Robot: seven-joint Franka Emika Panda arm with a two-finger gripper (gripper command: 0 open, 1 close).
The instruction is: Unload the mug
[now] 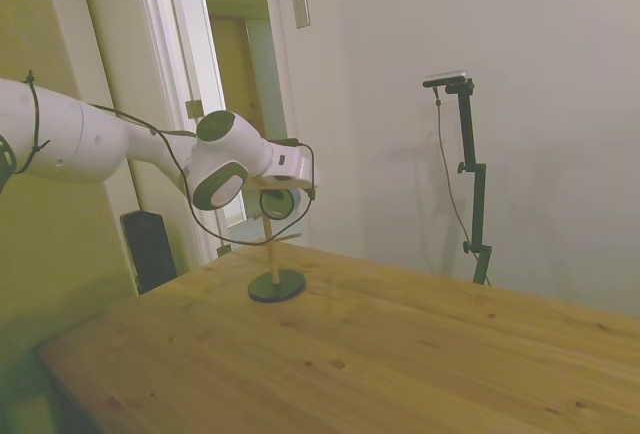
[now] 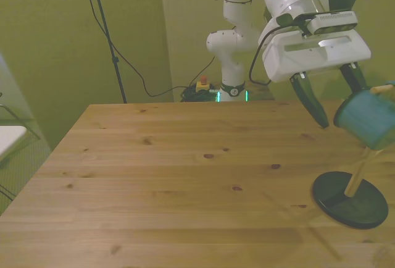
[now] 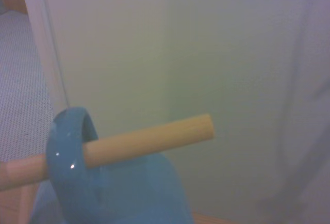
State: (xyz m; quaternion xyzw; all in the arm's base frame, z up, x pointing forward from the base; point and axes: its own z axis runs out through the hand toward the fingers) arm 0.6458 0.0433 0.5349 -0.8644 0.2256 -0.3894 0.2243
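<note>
You can see the mug hanging by its handle on a peg of the stand, up off the table. Your gripper is spread wide, just beside the mug, holding nothing.

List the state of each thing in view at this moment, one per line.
mug: hanging by its handle on a peg, tilted, not gripped.
peg stand: upright on the table, still loaded.
gripper: open, fingers beside the mug.
</note>
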